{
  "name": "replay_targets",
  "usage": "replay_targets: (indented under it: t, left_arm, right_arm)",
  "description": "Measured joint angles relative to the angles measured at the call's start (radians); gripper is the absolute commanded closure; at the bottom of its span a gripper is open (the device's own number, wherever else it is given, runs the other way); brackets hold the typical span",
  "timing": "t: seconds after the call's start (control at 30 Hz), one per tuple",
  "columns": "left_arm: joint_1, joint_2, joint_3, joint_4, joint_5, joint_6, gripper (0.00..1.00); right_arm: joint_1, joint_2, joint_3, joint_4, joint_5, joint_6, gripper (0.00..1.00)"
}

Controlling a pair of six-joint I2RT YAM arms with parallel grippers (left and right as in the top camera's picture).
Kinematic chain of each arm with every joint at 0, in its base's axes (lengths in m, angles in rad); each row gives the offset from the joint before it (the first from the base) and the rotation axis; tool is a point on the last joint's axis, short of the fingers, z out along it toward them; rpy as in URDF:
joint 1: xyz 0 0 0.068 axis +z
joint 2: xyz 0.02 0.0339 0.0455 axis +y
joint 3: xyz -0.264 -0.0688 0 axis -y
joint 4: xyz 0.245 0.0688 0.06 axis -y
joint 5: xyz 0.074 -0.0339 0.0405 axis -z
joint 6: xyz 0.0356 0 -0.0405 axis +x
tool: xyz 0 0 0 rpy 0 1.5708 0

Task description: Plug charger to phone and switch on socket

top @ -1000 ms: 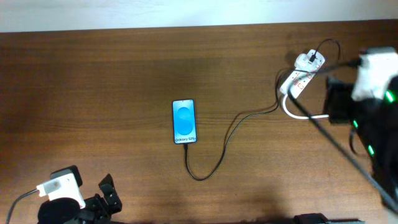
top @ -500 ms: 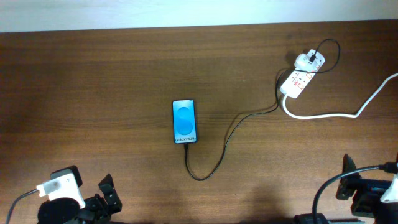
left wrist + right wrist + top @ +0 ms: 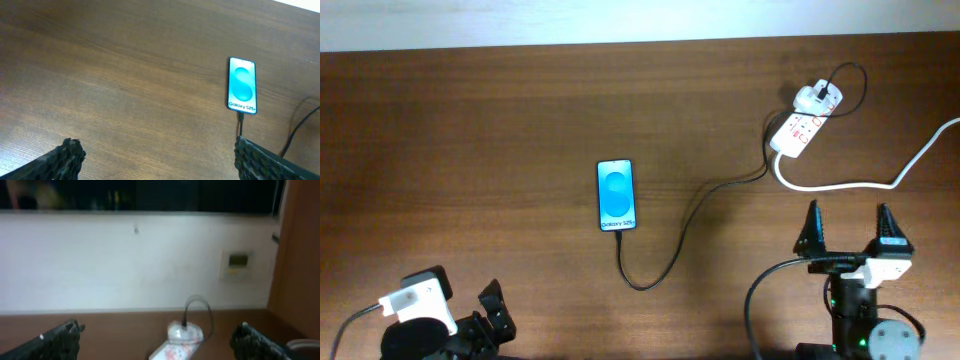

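Wooden desk (image 3: pixel 470 120): phone (image 3: pixel 616 195) at centre, charger (image 3: pixel 730 182) seemingly attached, socket (image 3: pixel 798 130) far right. My left gripper (image 3: pixel 157 152) and right gripper (image 3: pixel 848 218) stand apart, empty. Risk: reaching the socket may snag the charger loose.

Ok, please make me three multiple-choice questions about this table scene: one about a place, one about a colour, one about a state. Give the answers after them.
1. Where on the table does the power strip lie?
A) near the far right corner
B) in the middle
C) at the near left edge

2. What colour is the thin cable that runs to the phone?
A) white
B) black
C) red

3. How is the right tool?
A) shut on the cable
B) shut on the phone
C) open and empty

Answers:
1 A: the overhead view shows it far right, with the white cord leaving it.
2 B: it is a dark line from the phone's lower end to the white plug.
3 C: its jaws stand apart with nothing between them.
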Motion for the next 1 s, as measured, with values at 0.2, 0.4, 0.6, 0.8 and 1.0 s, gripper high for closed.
replay_targets:
  t: [0.2, 0.4, 0.6, 0.8, 1.0]
  left_arm:
    - [0.0, 0.0, 0.0, -0.001, 0.0, 0.0, 0.01]
    - [0.0, 0.0, 0.0, 0.0, 0.0, 0.0, 0.01]
    - [0.0, 0.0, 0.0, 0.0, 0.0, 0.0, 0.01]
    - [0.0, 0.0, 0.0, 0.0, 0.0, 0.0, 0.01]
    - [0.0, 0.0, 0.0, 0.0, 0.0, 0.0, 0.01]
  right_arm:
    - [-0.005, -0.01, -0.184, 0.075, -0.001, 0.044, 0.02]
    - [-0.024, -0.011, -0.237, -0.035, 0.0, 0.048, 0.02]
    - [-0.025, -0.011, -0.237, -0.035, 0.0, 0.05, 0.02]
    - [-0.025, -0.011, -0.237, -0.035, 0.0, 0.048, 0.02]
    - [-0.025, -0.011, -0.237, -0.035, 0.0, 0.049, 0.02]
